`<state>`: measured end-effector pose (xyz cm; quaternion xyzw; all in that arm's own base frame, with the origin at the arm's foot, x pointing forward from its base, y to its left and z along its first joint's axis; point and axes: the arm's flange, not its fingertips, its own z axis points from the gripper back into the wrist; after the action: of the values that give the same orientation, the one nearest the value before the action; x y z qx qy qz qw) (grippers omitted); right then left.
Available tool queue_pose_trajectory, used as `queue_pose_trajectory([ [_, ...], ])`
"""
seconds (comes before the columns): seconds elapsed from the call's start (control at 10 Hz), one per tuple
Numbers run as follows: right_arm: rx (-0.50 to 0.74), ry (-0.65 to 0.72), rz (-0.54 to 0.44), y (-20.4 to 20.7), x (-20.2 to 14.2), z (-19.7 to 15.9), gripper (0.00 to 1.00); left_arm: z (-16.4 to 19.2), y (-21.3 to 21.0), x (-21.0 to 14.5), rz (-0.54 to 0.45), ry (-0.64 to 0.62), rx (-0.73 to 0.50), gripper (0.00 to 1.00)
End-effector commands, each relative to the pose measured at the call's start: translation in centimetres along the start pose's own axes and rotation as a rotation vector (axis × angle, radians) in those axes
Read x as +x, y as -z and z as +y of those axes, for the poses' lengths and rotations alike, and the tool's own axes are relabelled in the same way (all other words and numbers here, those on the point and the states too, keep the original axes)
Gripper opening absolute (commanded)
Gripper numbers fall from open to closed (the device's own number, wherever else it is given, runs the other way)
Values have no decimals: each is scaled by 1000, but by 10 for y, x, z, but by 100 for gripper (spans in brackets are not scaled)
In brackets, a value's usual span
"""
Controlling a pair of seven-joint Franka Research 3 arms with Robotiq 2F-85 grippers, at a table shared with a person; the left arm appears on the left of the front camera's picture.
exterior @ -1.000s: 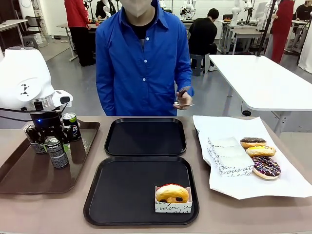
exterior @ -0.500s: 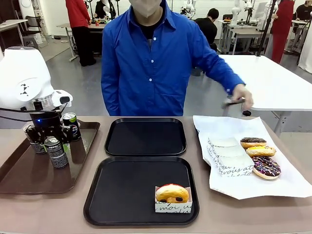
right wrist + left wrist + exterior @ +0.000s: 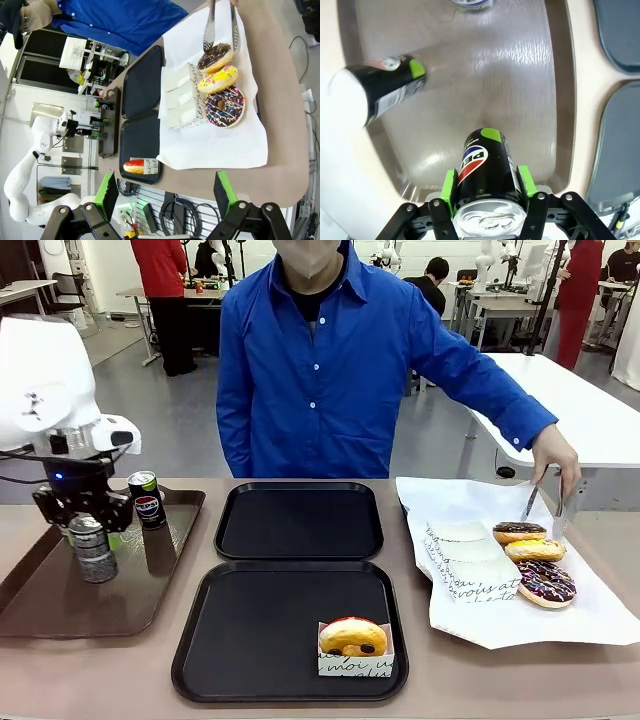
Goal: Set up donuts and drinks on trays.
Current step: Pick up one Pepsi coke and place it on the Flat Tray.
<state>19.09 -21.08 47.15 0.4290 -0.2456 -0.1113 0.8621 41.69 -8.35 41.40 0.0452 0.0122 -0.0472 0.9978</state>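
My left gripper point(image 3: 90, 532) is shut on a dark drink can point(image 3: 92, 550), held upright just over the brown tray point(image 3: 70, 610); in the left wrist view the green pads point(image 3: 450, 183) clamp that can point(image 3: 487, 172) near its silver top. A second can point(image 3: 147, 500) stands at the tray's far end. One donut in a white sleeve point(image 3: 353, 640) sits at the near right corner of the near black tray point(image 3: 250, 630); the far black tray point(image 3: 299, 522) holds nothing. My right gripper point(image 3: 165, 197) is open, high above the table's right end.
Three donuts lie on white paper point(image 3: 480, 620) at the right: chocolate point(image 3: 519, 531), yellow point(image 3: 535, 550), sprinkled point(image 3: 546, 582). The person's hand holds tongs point(image 3: 545, 502) over the chocolate one. Folded paper sleeves point(image 3: 470, 560) lie beside them. Another can point(image 3: 385, 92) stands near the held one.
My left gripper has shifted left and slightly up, carrying the can with it. The person's hand swung right and lowered the tongs to the donuts.
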Motion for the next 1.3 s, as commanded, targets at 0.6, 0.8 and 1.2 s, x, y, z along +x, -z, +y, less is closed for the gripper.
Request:
queue_pose_trajectory([
  [0.6, 26, -16, -8, 1, 1, -1, 100, 30, -99, -134, -195, 52, -42, 5],
  [0.8, 26, -16, -8, 1, 1, -1, 100, 16, -98, -121, -191, 50, 20, 5],
  [1.2, 26, -16, -8, 1, 1, -1, 100, 16, -98, -121, -191, 50, 20, 5],
])
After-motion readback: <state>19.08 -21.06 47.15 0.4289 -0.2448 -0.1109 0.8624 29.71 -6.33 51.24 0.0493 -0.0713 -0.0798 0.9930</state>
